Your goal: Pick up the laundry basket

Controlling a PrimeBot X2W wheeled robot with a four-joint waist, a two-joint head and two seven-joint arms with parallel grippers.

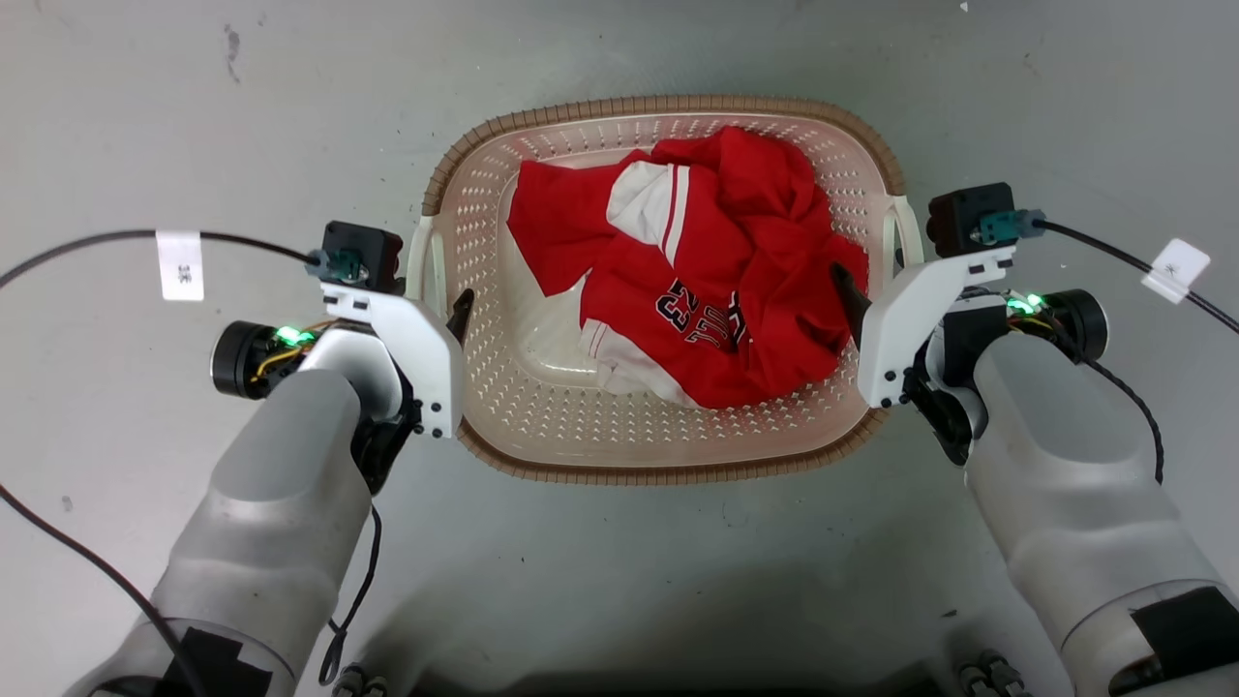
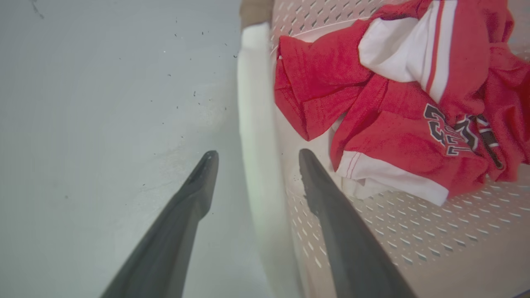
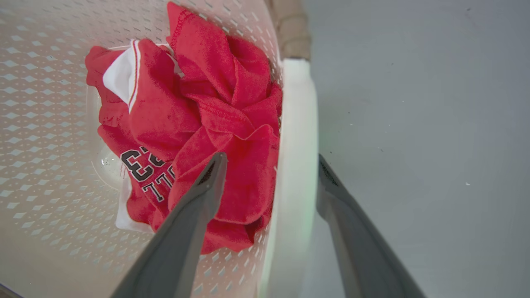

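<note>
While the grey floor [image 1: 194,97] is spreading out beyond both claws, the laundry basket [image 1: 658,474] is sitting flat on it between them, and a crumpled red jersey [image 1: 716,281] is lying just inward of each inner finger. We are straddling the white left handle [image 2: 252,103] with the left claw [image 2: 257,154], one finger inside the wall and one outside, and the right handle [image 3: 296,124] likewise with the right claw [image 3: 271,158]. Both claws are standing wide, not yet pinching. We are judging that matched grips are meant to keep the lift level.
</note>
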